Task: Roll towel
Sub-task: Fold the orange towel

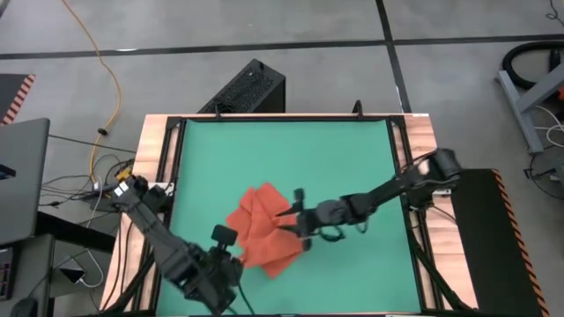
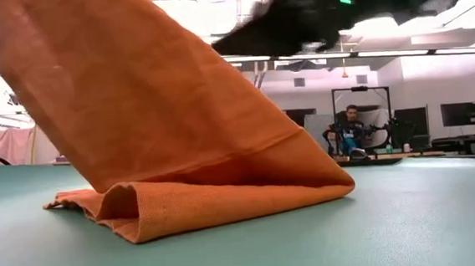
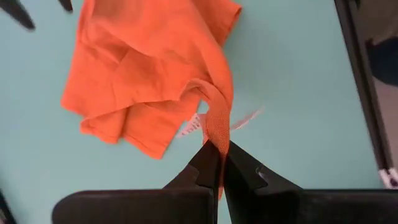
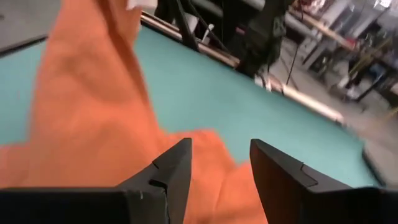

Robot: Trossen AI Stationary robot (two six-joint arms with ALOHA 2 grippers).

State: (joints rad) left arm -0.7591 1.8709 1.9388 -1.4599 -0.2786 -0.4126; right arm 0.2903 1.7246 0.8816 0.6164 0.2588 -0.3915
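1. Left arm: entered from the middle of the table's left side. Its left gripper (image 1: 231, 255) stood at the towel's near-left edge, jaws clamped tight on a pinched ridge of cloth; the left wrist view showed the fabric drawn up into a narrow band between the two fingers (image 3: 208, 165).
2. Towel (image 1: 264, 231): orange-red cloth, crumpled and partly folded, located on the green mat (image 1: 282, 154) slightly left of centre and toward the near side. One portion was lifted off the mat in a steep slope; the remainder lay flat in folded layers, as the low view showed (image 2: 200, 194). A small white tag (image 3: 194, 126) showed at the gripped edge.
3. Right gripper (image 1: 295, 224): positioned at the towel's right edge, jaws spread apart. The right wrist view showed cloth below and ahead of the two fingers (image 4: 174, 168), none pinched between them; whether they touched the cloth could not be told.
4. Right arm: reached in from the table's right side, extended leftward across the mat.
5. Background, low view: a seated person (image 2: 350, 129) well beyond the table.
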